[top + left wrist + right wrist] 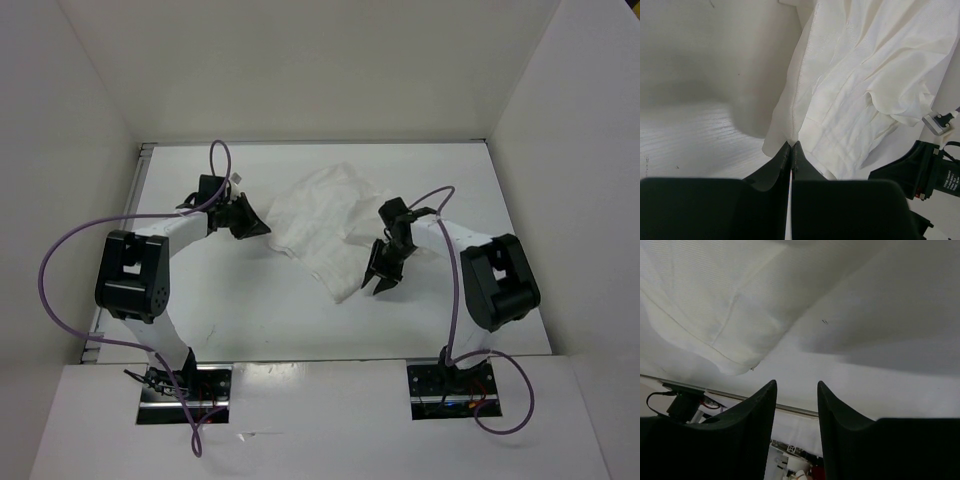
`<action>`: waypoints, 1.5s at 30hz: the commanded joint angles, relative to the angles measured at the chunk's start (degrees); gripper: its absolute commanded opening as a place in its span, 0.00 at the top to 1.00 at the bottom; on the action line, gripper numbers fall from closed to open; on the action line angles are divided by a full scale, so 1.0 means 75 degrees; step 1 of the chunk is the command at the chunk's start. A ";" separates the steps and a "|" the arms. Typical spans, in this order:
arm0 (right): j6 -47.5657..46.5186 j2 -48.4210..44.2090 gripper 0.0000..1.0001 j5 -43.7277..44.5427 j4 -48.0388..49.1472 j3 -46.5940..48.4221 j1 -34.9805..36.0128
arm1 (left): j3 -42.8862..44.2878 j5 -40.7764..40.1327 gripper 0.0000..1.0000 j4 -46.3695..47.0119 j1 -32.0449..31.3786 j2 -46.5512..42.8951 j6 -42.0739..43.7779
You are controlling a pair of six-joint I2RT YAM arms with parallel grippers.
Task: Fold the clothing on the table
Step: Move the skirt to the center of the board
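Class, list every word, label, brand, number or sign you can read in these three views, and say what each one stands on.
No text can be read in any view.
White print on the black housing, at the lower right of the left wrist view: too small and blurred to read.
The clothing: no print or label text visible.
The table: no markings visible.

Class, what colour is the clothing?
The clothing is plain white; left wrist view shows it best.
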 commanded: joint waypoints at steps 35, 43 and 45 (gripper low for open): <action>0.0854 0.2168 1.00 0.4038 0.0043 0.1822 0.1749 | 0.0033 -0.0220 1.00 -0.0518 0.0067 -0.0150 0.0536; 0.0490 0.1815 1.00 0.6247 -0.1846 0.2257 0.0612 | -0.0692 -0.0372 1.00 -0.1279 -0.0037 -0.0712 0.0537; 0.0582 0.1897 1.00 0.6739 -0.2115 0.2257 0.0541 | -0.0997 -0.0186 1.00 -0.1374 -0.0330 -0.0713 0.0455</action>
